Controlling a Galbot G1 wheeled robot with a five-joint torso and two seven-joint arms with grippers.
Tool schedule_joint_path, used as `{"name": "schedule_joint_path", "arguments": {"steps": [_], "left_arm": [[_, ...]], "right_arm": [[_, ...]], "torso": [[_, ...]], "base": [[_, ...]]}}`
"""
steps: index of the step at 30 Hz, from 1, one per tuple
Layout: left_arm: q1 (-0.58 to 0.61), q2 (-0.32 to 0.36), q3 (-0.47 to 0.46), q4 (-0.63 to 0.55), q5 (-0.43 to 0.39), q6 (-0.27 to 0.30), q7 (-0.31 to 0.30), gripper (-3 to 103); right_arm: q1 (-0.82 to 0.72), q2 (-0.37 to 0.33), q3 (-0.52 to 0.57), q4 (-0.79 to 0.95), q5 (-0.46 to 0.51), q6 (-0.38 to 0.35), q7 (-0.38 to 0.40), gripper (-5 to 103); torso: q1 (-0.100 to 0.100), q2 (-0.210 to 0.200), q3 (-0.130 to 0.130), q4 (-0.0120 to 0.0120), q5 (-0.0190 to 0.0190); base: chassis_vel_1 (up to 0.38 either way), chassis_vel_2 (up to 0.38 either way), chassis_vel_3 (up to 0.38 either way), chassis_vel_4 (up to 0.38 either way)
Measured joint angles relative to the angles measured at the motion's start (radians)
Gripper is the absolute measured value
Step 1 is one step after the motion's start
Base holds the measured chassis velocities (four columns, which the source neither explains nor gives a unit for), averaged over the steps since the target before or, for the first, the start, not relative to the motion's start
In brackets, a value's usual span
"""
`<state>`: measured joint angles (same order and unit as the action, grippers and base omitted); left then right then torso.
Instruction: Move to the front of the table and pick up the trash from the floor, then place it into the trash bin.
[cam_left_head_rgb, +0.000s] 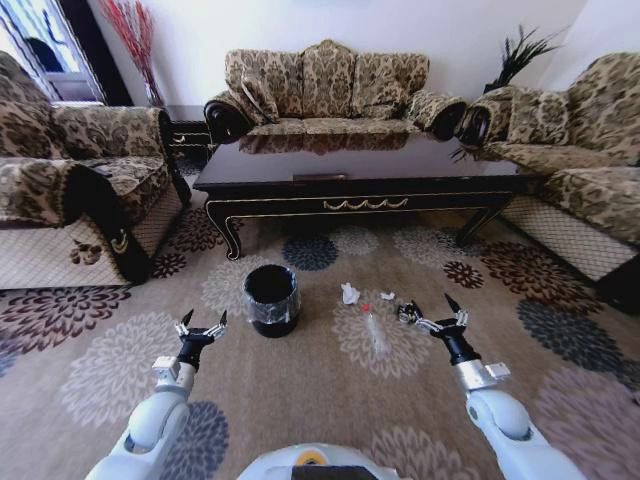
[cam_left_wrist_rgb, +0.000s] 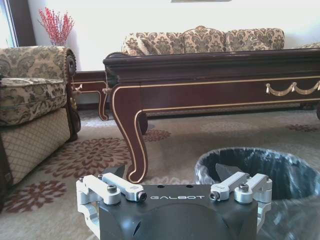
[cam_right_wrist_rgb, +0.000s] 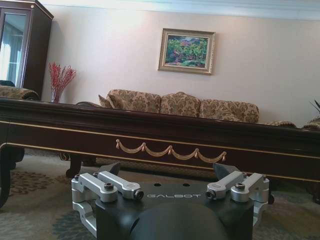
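Observation:
The trash lies on the flowered carpet floor (cam_left_head_rgb: 300, 400) in front of the dark table (cam_left_head_rgb: 360, 175): a white paper wad (cam_left_head_rgb: 350, 293), a smaller white wad (cam_left_head_rgb: 387, 296) and a clear bottle (cam_left_head_rgb: 376, 332) with a red cap (cam_left_head_rgb: 365, 306). The black trash bin (cam_left_head_rgb: 271, 298) stands left of them. My left gripper (cam_left_head_rgb: 205, 320) is open, low over the carpet just left of the bin. Its wrist view has the open gripper (cam_left_wrist_rgb: 172, 175) close in front of the bin (cam_left_wrist_rgb: 260, 170). My right gripper (cam_left_head_rgb: 428, 308) is open, just right of the trash, and faces the table (cam_right_wrist_rgb: 150, 130) in its wrist view, where the gripper (cam_right_wrist_rgb: 167, 170) holds nothing.
Patterned sofas ring the table: one on the left (cam_left_head_rgb: 70, 190), one behind (cam_left_head_rgb: 330, 90) and one on the right (cam_left_head_rgb: 580, 150). A small dark side table (cam_left_head_rgb: 188, 130) stands in the back left corner. Open carpet lies between me and the table.

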<state>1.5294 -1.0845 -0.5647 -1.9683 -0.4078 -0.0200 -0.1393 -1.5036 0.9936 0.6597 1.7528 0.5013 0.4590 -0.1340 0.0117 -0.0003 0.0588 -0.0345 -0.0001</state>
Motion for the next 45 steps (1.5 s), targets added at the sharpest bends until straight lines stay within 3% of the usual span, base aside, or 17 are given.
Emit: {"name": "schedule_joint_path", "arguments": {"steps": [5,11,12,19,20,22,24,25,27,30,32,33,34,37,41,43,45], "left_arm": [[0.003,0.009,0.0,-0.025,-0.003,0.022,-0.016,100],[0.006,0.054,0.008,-0.101,-0.053,0.11,-0.056,100],[0.002,0.096,0.019,-0.139,-0.113,0.167,-0.084,100],[-0.043,0.211,0.02,-0.185,-0.219,0.243,-0.149,100],[-0.057,0.239,0.014,-0.19,-0.275,0.271,-0.173,100],[-0.087,0.286,0.007,-0.19,-0.362,0.321,-0.196,100],[-0.096,0.3,0.007,-0.189,-0.386,0.338,-0.2,100],[-0.123,0.338,0.006,-0.186,-0.45,0.39,-0.21,100],[-0.137,0.357,0.006,-0.183,-0.477,0.414,-0.214,100],[-0.214,0.435,0.017,-0.161,-0.614,0.512,-0.248,100],[-0.227,0.441,0.021,-0.158,-0.642,0.53,-0.259,100],[-0.294,0.459,0.043,-0.139,-0.791,0.608,-0.315,100],[-0.294,0.459,0.043,-0.139,-0.791,0.608,-0.315,100],[-0.416,0.463,0.102,-0.086,-0.991,0.69,-0.405,100],[-0.552,0.458,0.197,-0.024,-1.113,0.731,-0.476,100],[-0.575,0.454,0.217,-0.013,-1.135,0.739,-0.49,100],[-0.679,0.435,0.302,0.048,-1.187,0.759,-0.528,100]], "right_arm": [[0.005,0.0,-0.005,-0.006,0.001,0.028,0.0,100],[0.006,0.003,-0.006,-0.01,-0.033,0.026,0.025,100],[0.007,0.004,-0.004,-0.016,-0.066,0.012,0.049,100],[0.018,0.014,0.015,-0.046,-0.109,0.006,0.007,100],[0.02,0.013,0.016,-0.059,-0.137,0.021,0.004,100],[0.023,0.011,0.005,-0.067,-0.237,0.03,0.117,100],[0.023,0.011,0.002,-0.067,-0.252,0.029,0.142,100],[0.023,0.011,-0.003,-0.062,-0.274,0.015,0.18,100],[0.023,0.009,-0.005,-0.06,-0.281,0.008,0.19,100],[0.037,-0.001,-0.027,-0.06,-0.285,-0.004,0.207,100],[0.037,-0.002,-0.029,-0.06,-0.285,-0.005,0.207,100],[0.042,-0.005,-0.038,-0.062,-0.282,-0.005,0.202,100],[0.042,-0.005,-0.038,-0.062,-0.282,-0.005,0.202,100],[0.046,-0.006,-0.05,-0.065,-0.277,-0.005,0.197,100],[0.044,-0.005,-0.051,-0.068,-0.27,-0.005,0.195,100],[0.044,-0.005,-0.05,-0.069,-0.267,-0.005,0.195,100],[0.045,-0.006,-0.05,-0.071,-0.255,-0.005,0.194,100]], "torso": [[0.0,0.0,0.0,0.0,0.0002],[0.0,0.0,0.0,0.0002,0.0001],[0.0,0.0,0.0,0.0001,0.0],[0.0,0.0,0.0,-0.0001,0.0],[0.0,0.0,0.0,-0.0001,0.0],[0.0,0.0,0.0,0.0003,-0.0003],[0.0,0.0,0.0,0.0001,-0.0003],[0.0,0.0,0.0,0.0,0.0003],[0.0,0.0,0.0,-0.0001,0.0001],[0.0,0.0,0.0,0.0004,0.0003],[0.0,0.0,0.0,0.0005,0.0003],[0.0,0.0,0.0,0.0001,-0.0002],[0.0,0.0,0.0,0.0001,-0.0002],[0.0,0.0,0.0,0.0,0.0002],[0.0,0.0,0.0,-0.0001,0.0001],[0.0,0.0,0.0,-0.0001,0.0002],[0.0,0.0,0.0,0.0001,0.0002]], "base": [[-0.143,0.144,0.142,-0.126],[-0.031,0.021,0.022,-0.024],[0.0,0.0,0.0,0.0],[0.0,0.0,0.0,0.0],[0.0,0.0,0.0,0.0],[0.0,0.0,0.0,0.0],[0.0,0.0,0.0,0.0],[0.0,0.0,0.0,0.0],[0.0,0.0,0.0,0.0],[0.0,0.0,0.0,0.0],[0.0,0.0,0.0,0.0],[0.0,0.0,0.0,0.0],[0.0,0.0,0.0,0.0],[0.0,0.0,0.0,0.0],[0.0,0.0,0.0,0.0],[0.0,0.0,0.0,0.0],[0.0,0.0,0.0,0.0]]}}
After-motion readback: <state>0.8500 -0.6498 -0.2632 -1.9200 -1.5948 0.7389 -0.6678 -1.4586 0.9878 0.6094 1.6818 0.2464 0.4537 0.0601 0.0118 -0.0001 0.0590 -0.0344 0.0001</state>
